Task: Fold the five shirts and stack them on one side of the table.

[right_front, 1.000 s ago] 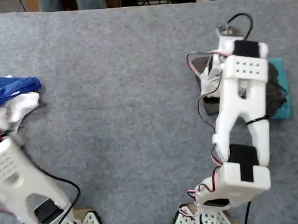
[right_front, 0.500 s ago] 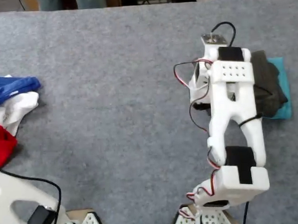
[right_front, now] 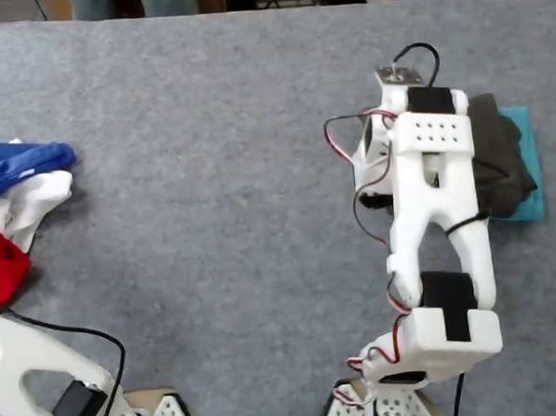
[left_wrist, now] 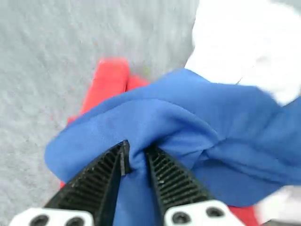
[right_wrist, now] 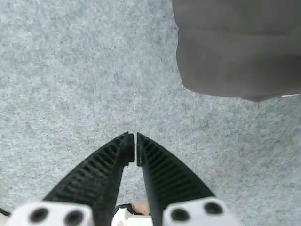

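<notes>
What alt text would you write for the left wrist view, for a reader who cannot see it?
The left arm's black ridged tool pinches a fold of a crumpled blue fabric shirt. Under it lies a red fabric shirt, with a white fabric shirt beside them, on the grey felt table cover.

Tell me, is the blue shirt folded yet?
No, the blue shirt is crumpled: loose folds, a pinch held in the left end effector.
</notes>
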Robot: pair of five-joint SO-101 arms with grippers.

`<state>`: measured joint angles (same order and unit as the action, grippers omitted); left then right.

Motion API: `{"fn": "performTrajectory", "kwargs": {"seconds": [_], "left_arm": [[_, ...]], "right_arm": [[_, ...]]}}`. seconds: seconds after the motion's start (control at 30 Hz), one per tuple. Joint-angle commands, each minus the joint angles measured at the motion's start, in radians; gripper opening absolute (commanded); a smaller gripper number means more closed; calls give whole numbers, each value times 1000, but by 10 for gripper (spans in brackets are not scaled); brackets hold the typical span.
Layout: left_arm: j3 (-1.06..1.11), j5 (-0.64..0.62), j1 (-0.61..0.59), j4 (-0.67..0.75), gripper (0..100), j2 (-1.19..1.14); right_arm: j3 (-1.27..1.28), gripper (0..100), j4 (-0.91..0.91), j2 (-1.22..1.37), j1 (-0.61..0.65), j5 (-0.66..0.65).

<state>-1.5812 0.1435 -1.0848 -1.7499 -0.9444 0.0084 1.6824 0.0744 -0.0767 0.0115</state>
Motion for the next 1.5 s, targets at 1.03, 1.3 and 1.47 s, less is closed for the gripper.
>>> {"fn": "performTrajectory", "kwargs": {"seconds": [1.03, 1.3, 1.47], "left_arm": [[1224, -163, 1282, 68, 29, 1533], [1960, -118, 1264, 419, 29, 1746], [2350, 44, 1079, 580, 29, 1858]], "right_arm": [[-1, 15, -78, -550, 8, -43], [2, 21, -78, -561, 8, -52], [4, 175, -78, -556, 17, -57]]}}
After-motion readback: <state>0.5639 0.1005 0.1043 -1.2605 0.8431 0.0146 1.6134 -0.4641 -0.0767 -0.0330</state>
